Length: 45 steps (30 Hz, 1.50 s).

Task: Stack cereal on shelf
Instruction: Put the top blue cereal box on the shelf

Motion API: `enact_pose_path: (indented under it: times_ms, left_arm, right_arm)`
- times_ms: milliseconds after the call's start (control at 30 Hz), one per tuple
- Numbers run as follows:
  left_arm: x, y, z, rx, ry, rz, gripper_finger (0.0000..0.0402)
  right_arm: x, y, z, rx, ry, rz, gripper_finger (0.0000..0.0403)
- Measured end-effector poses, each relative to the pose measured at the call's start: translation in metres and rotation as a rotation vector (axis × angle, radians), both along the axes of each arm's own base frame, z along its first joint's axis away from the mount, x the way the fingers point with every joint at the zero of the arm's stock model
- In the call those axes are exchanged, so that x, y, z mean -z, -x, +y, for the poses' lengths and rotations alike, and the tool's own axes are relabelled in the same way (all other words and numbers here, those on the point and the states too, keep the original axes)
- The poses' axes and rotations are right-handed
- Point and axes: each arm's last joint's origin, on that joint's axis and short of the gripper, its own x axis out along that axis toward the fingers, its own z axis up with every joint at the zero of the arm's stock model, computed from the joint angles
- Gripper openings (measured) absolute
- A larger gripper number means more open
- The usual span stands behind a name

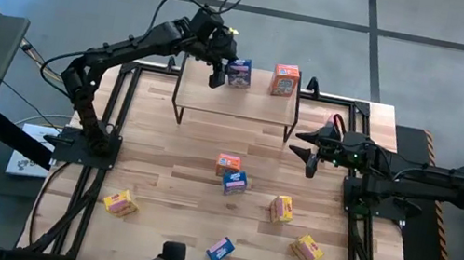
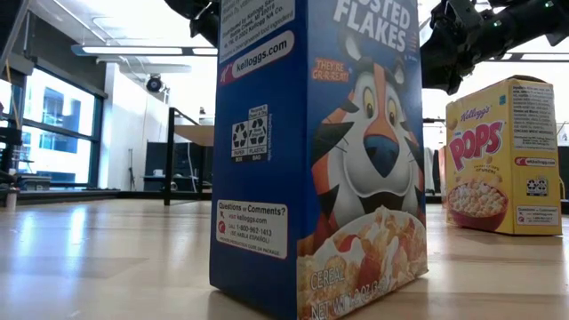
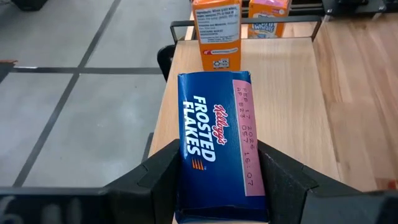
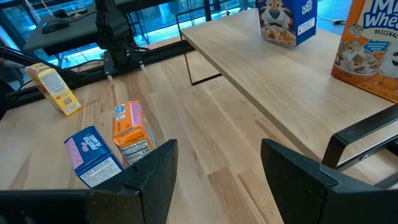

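On the shelf (image 1: 255,106) at the table's far side, a blue Frosted Flakes cereal box (image 3: 214,143) stands upright, its bottom (image 4: 285,38) on the plank. My left gripper (image 1: 220,73) is shut on this box. An orange box (image 1: 285,79) stands on the shelf to its right. My right gripper (image 1: 312,160) hovers open off the shelf's right end with nothing between its fingers (image 4: 155,168). Several more boxes lie loose on the table, among them an orange one (image 1: 227,163) and a blue one (image 1: 236,182). My left gripper pinches the blue box between its two fingers (image 3: 158,171), at the box's top end, one finger on each long side of the top face (image 3: 186,165). The fingers slant down from the table's left. The box stands upright with its bottom on the shelf plank.
Yellow boxes lie at the near left (image 1: 121,202) and near right (image 1: 307,247), another box (image 1: 282,208) between them. A blue box (image 2: 338,160) stands close to the low camera, with a yellow Pops box (image 2: 502,156) behind it. Bare plank runs along the shelf's near side (image 4: 267,87).
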Motion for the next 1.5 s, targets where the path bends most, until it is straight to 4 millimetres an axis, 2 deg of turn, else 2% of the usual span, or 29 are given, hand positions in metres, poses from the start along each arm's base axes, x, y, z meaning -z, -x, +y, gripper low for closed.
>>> enact_pose_path:
  times_ms: [533, 833, 1033, 1267, 1500]
  left_arm:
    - [0.0, 0.0, 0.001, -0.027, -0.022, 0.017, 0.0174]
    - [0.001, 0.0, 0.001, -0.055, -0.033, 0.031, 0.0221]
    - [0.0, 0.0, 0.002, -0.066, -0.047, 0.024, 0.023]
    - [-0.014, 0.004, 0.001, -0.111, -0.061, -0.01, 0.023]
    - [-0.039, 0.004, 0.0, -0.163, -0.031, -0.088, 0.023]
  right_arm:
    - [0.0, 0.0, 0.0, -0.001, 0.007, 0.002, 0.0224]
    - [0.0, 0.0, 0.0, -0.001, 0.007, 0.002, 0.0224]
    - [0.0, 0.0, 0.0, -0.002, 0.007, 0.002, 0.0224]
    - [0.0, 0.0, 0.0, -0.002, 0.007, 0.002, 0.0224]
    - [0.0, 0.0, 0.0, -0.002, 0.005, 0.002, 0.0224]
